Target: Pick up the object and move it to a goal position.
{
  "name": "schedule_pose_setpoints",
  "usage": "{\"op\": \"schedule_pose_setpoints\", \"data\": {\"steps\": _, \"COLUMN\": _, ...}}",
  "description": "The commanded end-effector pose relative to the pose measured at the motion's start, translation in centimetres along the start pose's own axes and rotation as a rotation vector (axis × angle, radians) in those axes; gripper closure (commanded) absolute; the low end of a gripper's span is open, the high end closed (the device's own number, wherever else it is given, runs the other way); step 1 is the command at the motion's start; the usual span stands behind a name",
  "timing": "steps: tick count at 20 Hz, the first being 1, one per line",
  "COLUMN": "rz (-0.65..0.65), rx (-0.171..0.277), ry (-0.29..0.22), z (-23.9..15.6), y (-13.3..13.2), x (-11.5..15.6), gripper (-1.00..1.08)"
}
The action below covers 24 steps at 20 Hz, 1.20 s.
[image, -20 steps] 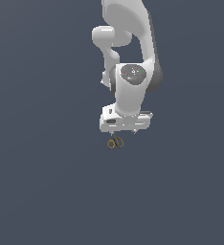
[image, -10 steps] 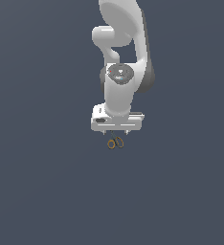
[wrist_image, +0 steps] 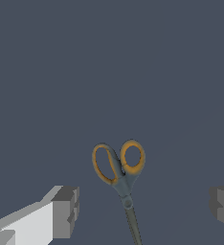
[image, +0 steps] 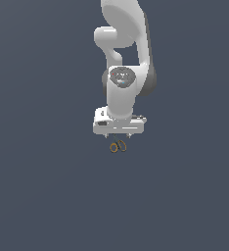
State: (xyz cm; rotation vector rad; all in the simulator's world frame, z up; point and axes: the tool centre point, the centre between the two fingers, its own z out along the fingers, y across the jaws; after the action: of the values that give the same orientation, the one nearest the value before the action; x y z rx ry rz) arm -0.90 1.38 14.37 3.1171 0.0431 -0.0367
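1. Since 1.0 s ago, the wrist has turned and the gripper (image: 119, 133) has squared up just above the scissors (image: 118, 146).
2. Its fingers (wrist_image: 66, 210) stand wide apart, holding nothing.
3. The scissors lie below frame centre on the flat grey floor (image: 43, 186).
4. They look light, stiff and thin; gripping across the closed blades near the pivot seems best.
5. 2 smooth orange oval loops, dark grey blades.
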Motion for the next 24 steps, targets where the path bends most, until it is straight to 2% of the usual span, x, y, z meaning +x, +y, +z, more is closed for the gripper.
{"op": "schedule_pose_setpoints", "data": {"steps": 1, "rz": -0.003, "rx": 0.002, "ry": 0.001, "z": 0.7, "y": -0.1, "x": -0.5, "gripper": -0.92}}
{"op": "schedule_pose_setpoints", "data": {"steps": 15, "rz": -0.027, "rx": 0.019, "ry": 0.018, "z": 7.0, "y": -0.4, "x": -6.0, "gripper": -0.92}}
{"op": "schedule_pose_setpoints", "data": {"steps": 24, "rz": -0.034, "rx": 0.023, "ry": 0.024, "z": 8.7, "y": -0.5, "x": -8.1, "gripper": -0.92}}
